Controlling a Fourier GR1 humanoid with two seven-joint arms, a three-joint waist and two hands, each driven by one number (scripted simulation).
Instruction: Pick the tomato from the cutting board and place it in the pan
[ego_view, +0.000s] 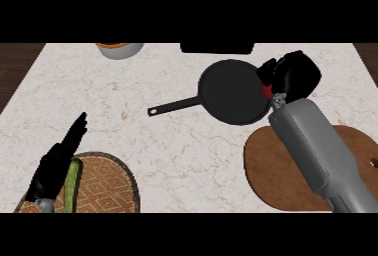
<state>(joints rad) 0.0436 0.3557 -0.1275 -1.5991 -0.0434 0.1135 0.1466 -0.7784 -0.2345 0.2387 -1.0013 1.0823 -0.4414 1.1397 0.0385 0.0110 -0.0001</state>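
Right robot hand (289, 75) curled round tomato (266, 90) at frying pan (235, 91) rim: release here, you risk tomato rolling onto worktop (184, 145). Left robot hand (57, 165) spread, resting.

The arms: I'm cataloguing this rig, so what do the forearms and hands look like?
Both hands are black: the right hand looks blocky, the left hand slim and long. The right grey forearm is a matte, boxy shell, widening away from the wrist. A small metallic wrist joint links it to the hand. Only a grey stub of the left forearm shows. No cables or markings are visible.
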